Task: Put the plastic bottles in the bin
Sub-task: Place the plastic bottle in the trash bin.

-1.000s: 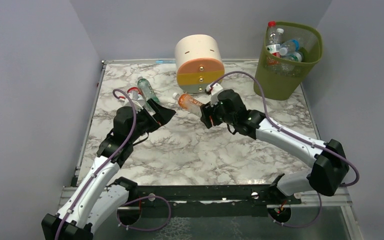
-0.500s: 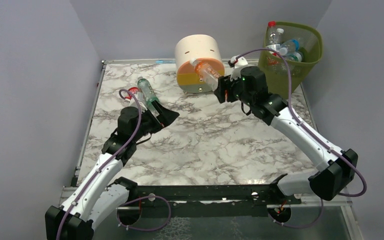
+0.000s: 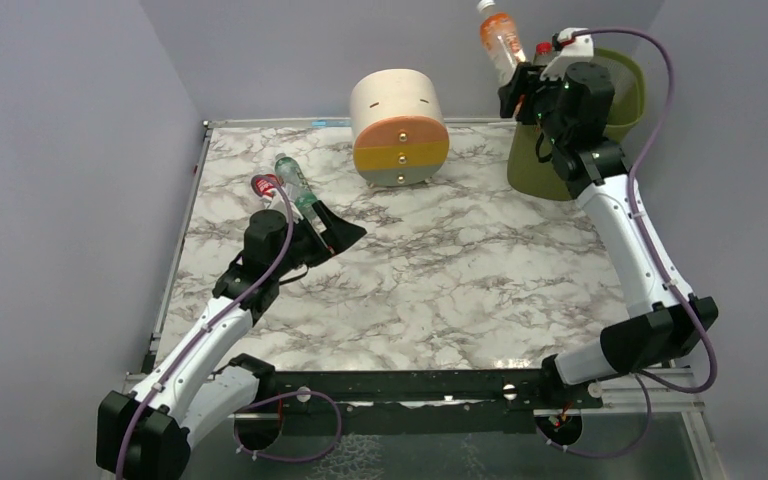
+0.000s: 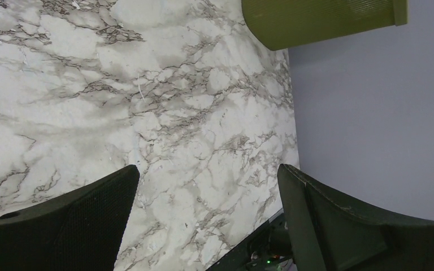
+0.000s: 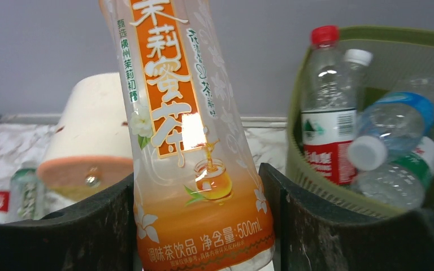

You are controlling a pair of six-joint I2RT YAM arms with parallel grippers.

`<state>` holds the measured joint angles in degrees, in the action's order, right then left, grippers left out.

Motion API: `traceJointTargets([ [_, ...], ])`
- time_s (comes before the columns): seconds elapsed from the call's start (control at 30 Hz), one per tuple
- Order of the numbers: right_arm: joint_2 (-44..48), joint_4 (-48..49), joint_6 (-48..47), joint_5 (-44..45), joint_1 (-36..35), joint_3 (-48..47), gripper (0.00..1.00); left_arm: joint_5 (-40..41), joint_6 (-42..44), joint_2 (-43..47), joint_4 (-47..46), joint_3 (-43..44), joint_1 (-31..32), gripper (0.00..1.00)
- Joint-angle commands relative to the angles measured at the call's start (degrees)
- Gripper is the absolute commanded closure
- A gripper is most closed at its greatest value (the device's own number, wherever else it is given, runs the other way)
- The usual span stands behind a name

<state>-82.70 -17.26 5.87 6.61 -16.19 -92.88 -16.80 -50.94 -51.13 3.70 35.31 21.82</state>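
My right gripper (image 3: 522, 88) is shut on the orange-label bottle (image 3: 498, 36), held high and tilted just left of the olive-green bin (image 3: 628, 92). In the right wrist view the bottle (image 5: 195, 141) sits between the fingers (image 5: 90, 226), and the bin (image 5: 398, 38) beside it holds several clear bottles, including a red-label one (image 5: 328, 118) and a blue-label one (image 5: 401, 113). My left gripper (image 3: 338, 232) is open and empty, low over the table just right of a green-label bottle (image 3: 296, 187) and a red-label bottle (image 3: 266, 186) lying there. Its wrist view (image 4: 206, 214) shows only marble between the jaws.
The cream, orange and yellow round drawer unit (image 3: 398, 125) stands at the back middle of the marble table (image 3: 440, 270). Grey walls close in at left, back and right. The bin stands at the back right corner.
My right arm has lifted the orange-label bottle from the table in front of the drawer unit, up and right to beside the bin's rim. My left gripper has crept slightly to the right.
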Motion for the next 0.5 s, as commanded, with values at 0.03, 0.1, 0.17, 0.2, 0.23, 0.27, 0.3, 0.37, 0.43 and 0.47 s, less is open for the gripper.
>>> traceJointTargets([
  [0.03, -4.70, 7.07, 3.08, 1.84, 7.74, -4.80, 0.42, -2.51, 0.40, -1.25, -3.19, 0.13, -0.03, 0.01],
  [0.1, -6.11, 9.33, 4.32, 2.20, 9.81, -5.74, 0.42, -2.67, 0.41, -1.71, -3.40, 0.11, 0.02, 0.01],
  [0.17, -7.42, 11.60, 5.59, 2.82, 11.40, -5.97, 0.42, -2.71, 0.47, -1.88, -3.54, 0.11, -0.02, 0.01],
  [0.2, -7.93, 12.46, 6.28, 3.32, 12.04, -5.84, 0.42, -2.66, 0.44, -2.02, -3.65, 0.11, 0.01, 0.01],
  [0.23, -8.36, 13.50, 6.91, 4.10, 12.70, -5.36, 0.42, -2.71, 0.47, -2.13, -3.70, 0.11, -0.03, 0.01],
  [0.27, -8.63, 14.26, 7.67, 4.90, 13.28, -4.76, 0.42, -2.70, 0.49, -2.25, -3.70, 0.11, -0.04, 0.01],
  [0.3, -8.70, 15.07, 8.64, 5.69, 14.04, -3.86, 0.42, -2.74, 0.53, -2.27, -3.70, 0.07, 0.00, 0.01],
  [0.37, -8.31, 16.71, 10.54, 6.78, 15.59, -1.64, 0.41, -2.71, 0.56, -2.27, -3.70, 0.04, -0.03, 0.01],
  [0.43, -7.70, 18.11, 12.09, 6.96, 17.22, 0.52, 0.41, -2.66, 0.50, -2.29, -3.83, -0.19, -0.01, 0.01],
  [0.47, -7.58, 18.47, 12.71, 7.08, 17.96, 1.27, 0.41, -2.65, 0.51, -2.26, -3.87, -0.36, -0.06, 0.01],
])
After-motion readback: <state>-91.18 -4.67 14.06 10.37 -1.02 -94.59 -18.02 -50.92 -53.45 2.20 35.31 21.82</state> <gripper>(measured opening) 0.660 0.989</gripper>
